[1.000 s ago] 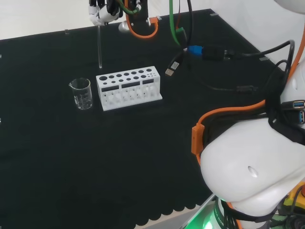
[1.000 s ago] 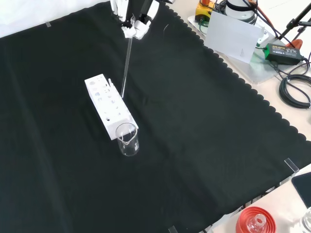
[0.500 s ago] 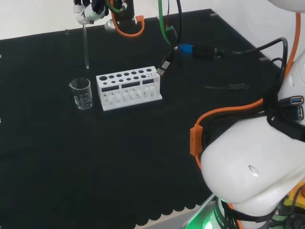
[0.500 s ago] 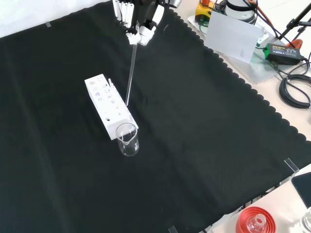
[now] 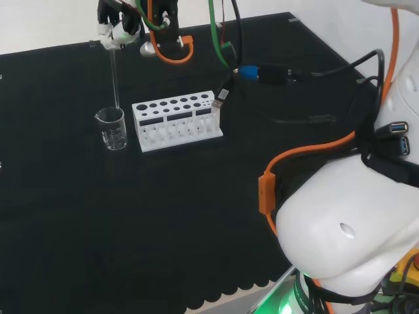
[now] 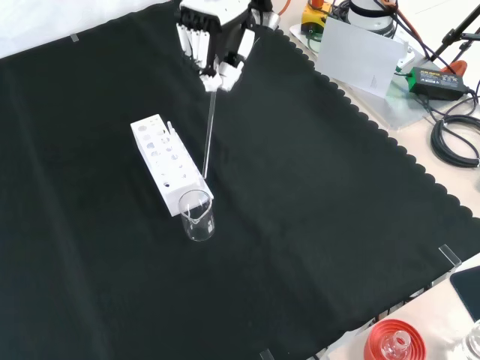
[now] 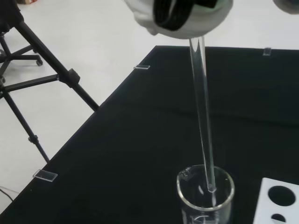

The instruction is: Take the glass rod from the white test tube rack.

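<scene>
We see the glass rod (image 5: 115, 78) hanging nearly upright from the hand (image 5: 116, 25), its top pinched between curled fingers and its lower end still in the air above the mouth of the small clear beaker (image 5: 112, 128); in the wrist view the rod's end only lines up with the beaker's mouth (image 7: 205, 186), apart from the glass wall on each side. The rod is out of the white test tube rack (image 5: 177, 120) and hangs clear of it. It is a thin, straight, colourless stick, hard to pick out against the black cloth (image 5: 163, 216) and brightest where it crosses the hand's white parts. In the head view the beaker stands just left of the rack's left end, with a narrow strip of cloth between them; in the front view the beaker (image 6: 197, 215) sits at the rack's (image 6: 168, 163) near end, and the rod (image 6: 209, 131) slants down from the hand (image 6: 217, 45) along the rack's right side. Around this pair the cloth lies open: a broad bare stretch runs to the near scalloped edge, and more bare cloth lies left of the beaker. To the right in the head view, black cables (image 5: 308, 78) with a blue plug trail across the cloth beyond the rack's right end, and the arm's big white link (image 5: 347, 235) fills the near right corner.
</scene>
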Robot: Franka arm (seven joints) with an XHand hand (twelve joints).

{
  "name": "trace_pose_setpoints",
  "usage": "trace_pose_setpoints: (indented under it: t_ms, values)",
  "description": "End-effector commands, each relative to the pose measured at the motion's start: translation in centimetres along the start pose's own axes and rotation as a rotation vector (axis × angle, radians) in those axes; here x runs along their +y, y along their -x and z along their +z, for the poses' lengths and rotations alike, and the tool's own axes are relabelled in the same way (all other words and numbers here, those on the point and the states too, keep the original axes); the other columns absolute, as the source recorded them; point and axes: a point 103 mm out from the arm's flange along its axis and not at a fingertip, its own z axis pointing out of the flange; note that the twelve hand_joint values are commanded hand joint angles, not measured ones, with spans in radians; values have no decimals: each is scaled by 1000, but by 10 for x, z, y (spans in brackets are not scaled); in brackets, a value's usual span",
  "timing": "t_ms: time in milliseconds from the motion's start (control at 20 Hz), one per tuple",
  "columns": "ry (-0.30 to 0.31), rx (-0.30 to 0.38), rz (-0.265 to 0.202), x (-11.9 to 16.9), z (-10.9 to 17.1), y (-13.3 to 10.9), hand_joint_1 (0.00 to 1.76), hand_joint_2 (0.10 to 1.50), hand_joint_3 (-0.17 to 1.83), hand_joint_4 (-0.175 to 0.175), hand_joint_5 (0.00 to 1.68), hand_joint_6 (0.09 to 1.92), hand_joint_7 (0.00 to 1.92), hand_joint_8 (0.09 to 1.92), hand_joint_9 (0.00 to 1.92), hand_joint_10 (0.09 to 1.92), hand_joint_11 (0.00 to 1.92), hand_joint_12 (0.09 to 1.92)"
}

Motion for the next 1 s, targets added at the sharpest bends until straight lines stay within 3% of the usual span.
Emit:
trace_pose_setpoints:
  t_ms: [50, 350, 500, 1000]
  values:
    - [-15, 10, -31, 17, 15, -15, 1322, 907, 177, -175, 1173, 446, 1386, 580, 1764, 359, 1582, 605]
    - [-40, 19, -44, 33, 30, -25, 1322, 911, 170, -175, 1173, 445, 1385, 581, 1764, 359, 1581, 606]
    - [-45, 59, -50, 34, 28, -13, 1322, 912, 167, -175, 1173, 445, 1384, 582, 1764, 359, 1581, 606]
    - [-75, 58, -39, 47, 46, 8, 1321, 919, 155, -175, 1172, 444, 1383, 583, 1764, 360, 1579, 609]
